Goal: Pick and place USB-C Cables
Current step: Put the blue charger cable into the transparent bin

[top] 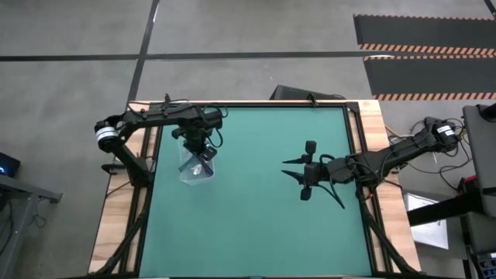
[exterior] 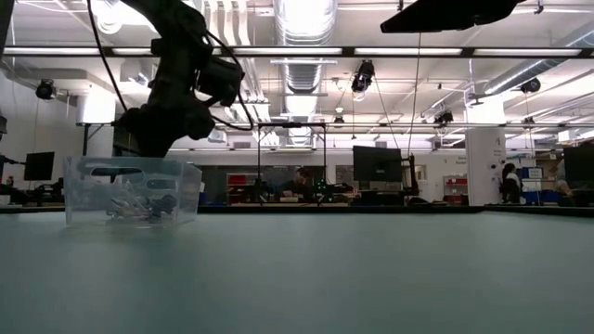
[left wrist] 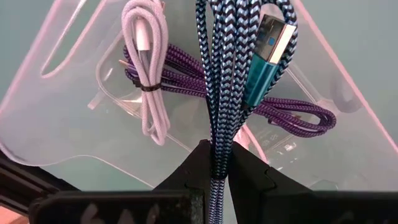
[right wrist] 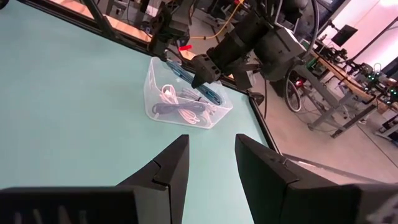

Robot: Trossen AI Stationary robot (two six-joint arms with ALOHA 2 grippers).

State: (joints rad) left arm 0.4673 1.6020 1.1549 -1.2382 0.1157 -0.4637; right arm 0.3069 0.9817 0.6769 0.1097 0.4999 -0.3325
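The blue-black USB-C cable (left wrist: 219, 93) is clamped in your left gripper's (left wrist: 217, 163) fingers above the clear bin (left wrist: 74, 134); lower, then release.

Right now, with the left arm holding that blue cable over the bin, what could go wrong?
1. The left gripper pinches only a narrow part of the blue-black braided cable; the dangling loops and teal plug could snag the clear bin wall.
2. It may land across the white cable and purple cable already inside and tangle.
3. The right gripper waits open mid-table, apart, so clash risk seems low.
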